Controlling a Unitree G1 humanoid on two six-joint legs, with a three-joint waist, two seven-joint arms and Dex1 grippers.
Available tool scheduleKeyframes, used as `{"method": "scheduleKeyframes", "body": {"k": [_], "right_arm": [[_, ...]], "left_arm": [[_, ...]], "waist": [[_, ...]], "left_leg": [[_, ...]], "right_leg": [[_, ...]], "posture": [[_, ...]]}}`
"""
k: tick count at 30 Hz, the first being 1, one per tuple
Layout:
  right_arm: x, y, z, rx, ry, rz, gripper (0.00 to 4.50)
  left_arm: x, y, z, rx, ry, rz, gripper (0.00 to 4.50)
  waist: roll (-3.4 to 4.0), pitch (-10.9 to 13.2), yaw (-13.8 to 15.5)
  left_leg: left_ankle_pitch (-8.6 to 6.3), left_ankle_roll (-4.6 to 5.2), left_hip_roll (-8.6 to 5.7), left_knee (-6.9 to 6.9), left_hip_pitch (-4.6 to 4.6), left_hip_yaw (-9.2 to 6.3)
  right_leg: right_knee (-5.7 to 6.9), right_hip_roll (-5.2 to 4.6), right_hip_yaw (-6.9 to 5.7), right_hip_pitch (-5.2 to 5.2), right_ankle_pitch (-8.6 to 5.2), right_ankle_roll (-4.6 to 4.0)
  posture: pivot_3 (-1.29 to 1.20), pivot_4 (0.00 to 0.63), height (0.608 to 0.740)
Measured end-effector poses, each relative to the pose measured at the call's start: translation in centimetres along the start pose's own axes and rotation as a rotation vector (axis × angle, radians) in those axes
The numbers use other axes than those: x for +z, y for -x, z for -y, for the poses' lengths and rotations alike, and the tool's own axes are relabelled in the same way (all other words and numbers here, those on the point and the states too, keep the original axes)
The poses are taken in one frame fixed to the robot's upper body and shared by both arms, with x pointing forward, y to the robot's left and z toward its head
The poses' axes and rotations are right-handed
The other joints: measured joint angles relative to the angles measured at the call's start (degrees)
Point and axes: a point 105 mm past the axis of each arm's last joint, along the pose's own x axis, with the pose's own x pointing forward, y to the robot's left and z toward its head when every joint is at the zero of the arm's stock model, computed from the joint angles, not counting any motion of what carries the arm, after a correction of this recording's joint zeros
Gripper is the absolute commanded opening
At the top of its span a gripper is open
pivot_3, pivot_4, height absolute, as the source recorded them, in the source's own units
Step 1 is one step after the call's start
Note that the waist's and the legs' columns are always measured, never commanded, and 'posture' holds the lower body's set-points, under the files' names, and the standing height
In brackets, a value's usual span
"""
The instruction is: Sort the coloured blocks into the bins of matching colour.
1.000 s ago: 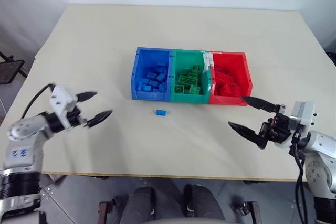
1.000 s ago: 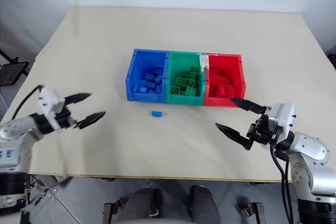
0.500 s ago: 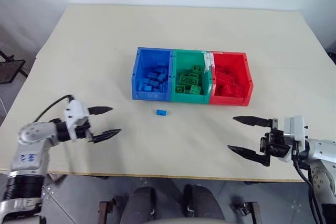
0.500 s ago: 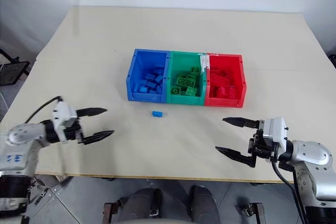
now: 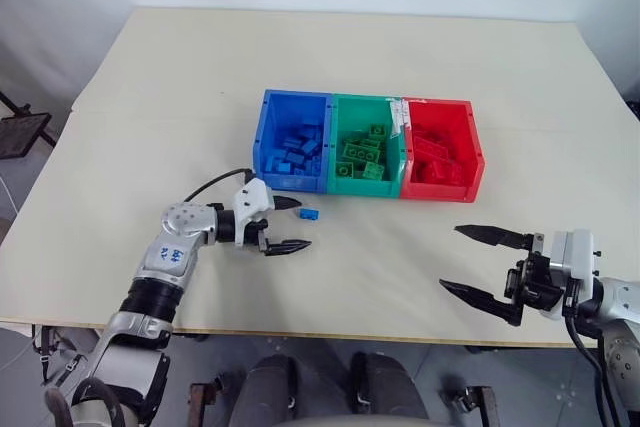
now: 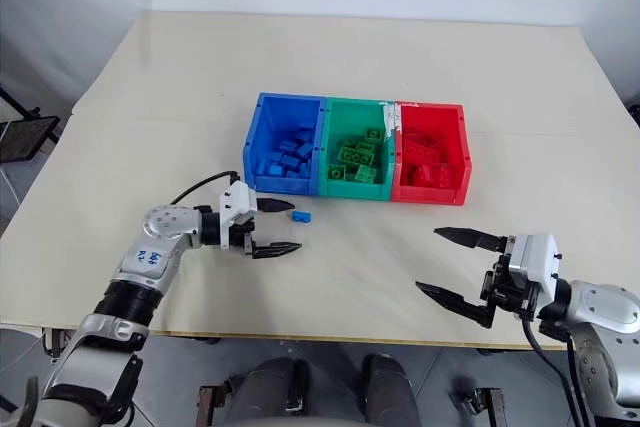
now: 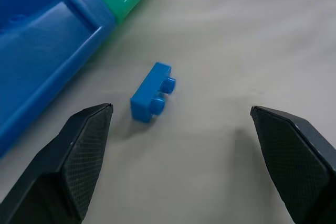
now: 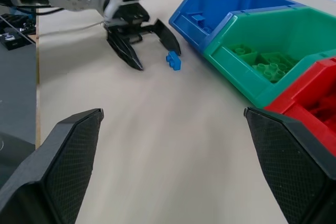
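One small blue block [image 5: 308,214] lies on the table just in front of the blue bin [image 5: 265,137]. The green bin [image 5: 337,112] and the red bin [image 5: 470,147] join it in a row, each holding several blocks of its own colour. My left gripper [image 5: 294,224] stands open just left of the blue block, its fingers level with the table; the block [image 7: 152,92] lies ahead of the fingertips, slightly toward one finger. My right gripper [image 5: 482,265] hangs open near the table's front right edge, with nothing between its fingers.
The cream table [image 5: 330,47] stretches wide behind the bins. Its front edge [image 5: 350,332] runs close under both arms. A dark frame [image 5: 20,132] stands off the table's left side.
My left gripper has swung to the right from the table's left side and now sits beside the blue block. The right gripper has drawn back and sunk a little.
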Motion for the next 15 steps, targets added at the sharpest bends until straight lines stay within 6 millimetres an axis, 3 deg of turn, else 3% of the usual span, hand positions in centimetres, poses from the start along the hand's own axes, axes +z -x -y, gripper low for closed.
{"method": "scheduleKeyframes", "body": {"k": [12,15], "right_arm": [[0.1,-0.2,0.1,-0.033,0.003,0.006,4.5],[0.2,-0.3,0.1,-0.037,0.001,0.014,4.5]], "left_arm": [[0.3,-1.2,0.5,-0.065,0.027,-0.005,0.38],[0.3,-0.9,0.8,-0.059,0.038,0.015,0.3]], "waist": [[0.0,0.0,-0.01],[0.0,0.0,-0.09]], "left_leg": [[0.01,0.0,-0.01,0.0,0.01,-0.02],[0.01,0.0,0.0,0.0,0.01,-0.02]], "right_leg": [[0.01,-0.01,0.01,0.01,0.0,0.0],[0.0,-0.02,0.04,0.01,0.0,0.0]], "posture": [[0.0,0.15,0.74],[0.0,0.15,0.74]]}}
